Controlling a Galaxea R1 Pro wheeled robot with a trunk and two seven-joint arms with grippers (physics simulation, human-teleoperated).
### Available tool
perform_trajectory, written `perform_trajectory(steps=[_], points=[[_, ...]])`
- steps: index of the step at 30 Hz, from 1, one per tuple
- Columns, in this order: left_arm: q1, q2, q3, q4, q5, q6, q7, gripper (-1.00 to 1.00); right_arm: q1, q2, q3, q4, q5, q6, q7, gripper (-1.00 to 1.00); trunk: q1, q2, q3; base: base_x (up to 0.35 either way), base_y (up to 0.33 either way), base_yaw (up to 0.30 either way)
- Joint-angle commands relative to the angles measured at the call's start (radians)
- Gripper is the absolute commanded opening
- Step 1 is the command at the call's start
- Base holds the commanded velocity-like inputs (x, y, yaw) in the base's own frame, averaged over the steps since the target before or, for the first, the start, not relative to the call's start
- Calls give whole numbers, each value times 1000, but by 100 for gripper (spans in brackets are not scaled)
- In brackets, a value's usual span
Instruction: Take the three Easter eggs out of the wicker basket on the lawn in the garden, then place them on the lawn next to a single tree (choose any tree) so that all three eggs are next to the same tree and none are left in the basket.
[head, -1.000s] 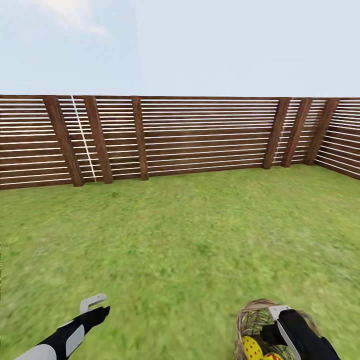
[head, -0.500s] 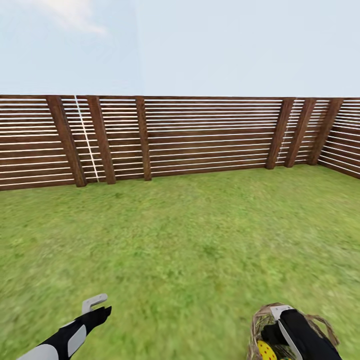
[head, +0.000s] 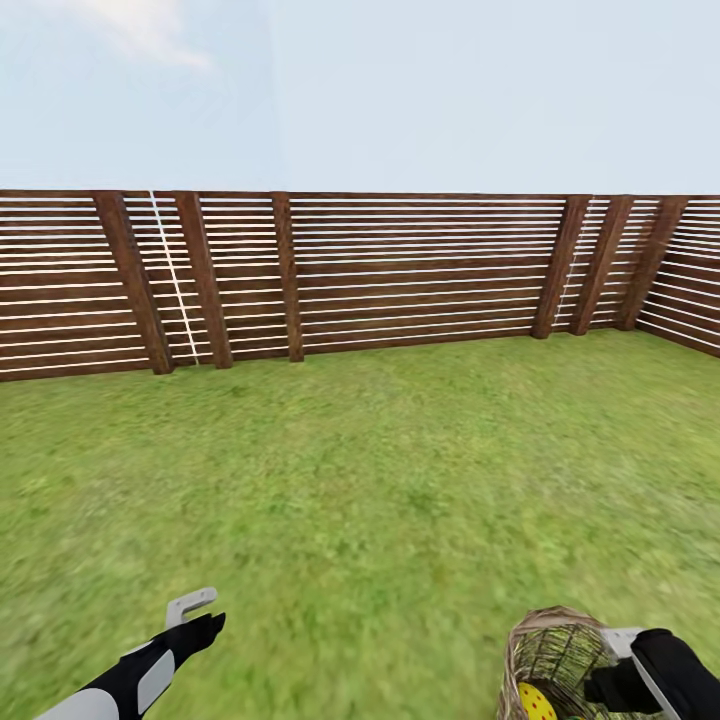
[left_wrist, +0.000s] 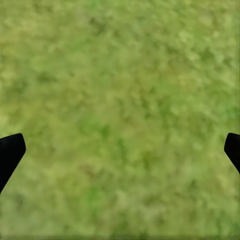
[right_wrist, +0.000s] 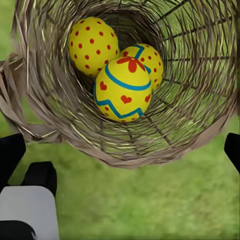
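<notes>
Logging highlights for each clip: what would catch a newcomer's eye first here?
The three Easter eggs, bright yellow with red and blue patterns, huddle together inside the wicker basket in the right wrist view. In the head view, the basket sits at the lower right on the lawn, beside the right gripper. Beyond the grass, a dark slatted wooden fence spans the scene under pale sky.

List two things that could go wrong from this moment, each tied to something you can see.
1. All three Easter eggs are clustered touching in the wicker basket, so reaching for one may nudge the others or snag the open weave.
2. The head view shows lawn and fence ahead without a tree, so a placement spot remains to be found.
</notes>
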Motion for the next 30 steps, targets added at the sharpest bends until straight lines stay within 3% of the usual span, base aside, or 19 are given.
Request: perform_trajectory(steps=[1,13,25,30], points=[[-1,0,8,1,2,-2,-6,100,0,-4,0,-1,7,4,7,100,0,-1,-1,0,0,0],[-1,0,8,1,2,-2,-6,100,0,-6,-2,-9,10,4,8,100,0,-1,-1,0,1,0],[-1,0,6,0,2,0,-7,100,0,-9,-1,-9,10,4,-8,100,0,-1,-1,0,309,0],[-1,0,6,0,2,0,-6,100,0,-11,-3,-10,10,4,-8,100,0,-1,-1,0,111,0]])
